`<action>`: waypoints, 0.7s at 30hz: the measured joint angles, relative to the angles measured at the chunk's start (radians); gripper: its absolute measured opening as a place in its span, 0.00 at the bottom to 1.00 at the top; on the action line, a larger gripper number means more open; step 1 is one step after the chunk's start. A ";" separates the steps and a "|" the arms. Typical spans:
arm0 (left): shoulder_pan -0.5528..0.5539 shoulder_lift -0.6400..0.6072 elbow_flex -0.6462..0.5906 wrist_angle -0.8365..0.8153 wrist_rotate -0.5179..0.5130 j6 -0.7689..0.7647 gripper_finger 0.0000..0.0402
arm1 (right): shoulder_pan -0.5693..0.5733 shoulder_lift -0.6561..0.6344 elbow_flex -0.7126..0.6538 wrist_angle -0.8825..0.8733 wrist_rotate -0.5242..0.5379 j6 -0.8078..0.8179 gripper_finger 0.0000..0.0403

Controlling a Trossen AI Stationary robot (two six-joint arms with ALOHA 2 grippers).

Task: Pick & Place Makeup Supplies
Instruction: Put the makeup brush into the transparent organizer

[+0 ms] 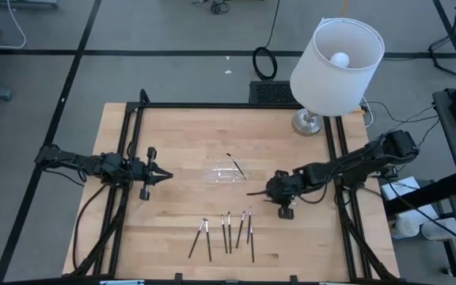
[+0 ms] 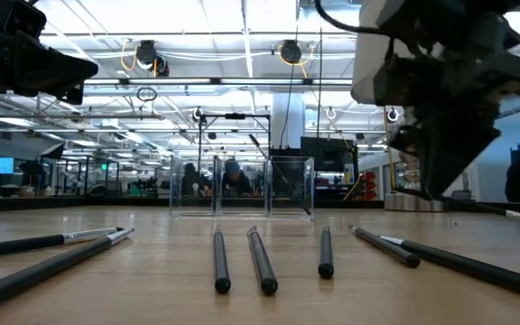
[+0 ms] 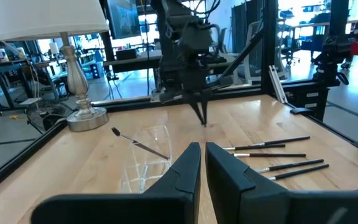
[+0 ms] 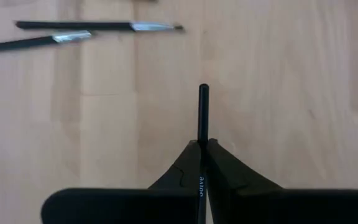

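Black stick (image 4: pixel 203 115) between right jaws

Thin dark makeup sticks (image 1: pixel 228 233) lie scattered on the table (image 1: pixel 172 142), 1 stick (image 1: pixel 236 167) across the tray (image 1: pixel 222 173).

The high view looks straight down on the wooden table (image 1: pixel 172 142); the low view sits at tabletop height, facing across it toward the clear plastic tray (image 2: pixel 242 188). The left wrist view also faces that tray, nearer, while the right wrist view looks closely down at the tabletop.

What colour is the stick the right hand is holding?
Black stick, pinched in the right hand; clearest in the right wrist view.
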 joint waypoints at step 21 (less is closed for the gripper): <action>0.000 0.000 0.000 0.004 -0.002 0.000 0.08 | 0.042 0.450 0.877 -0.879 0.399 -0.285 0.01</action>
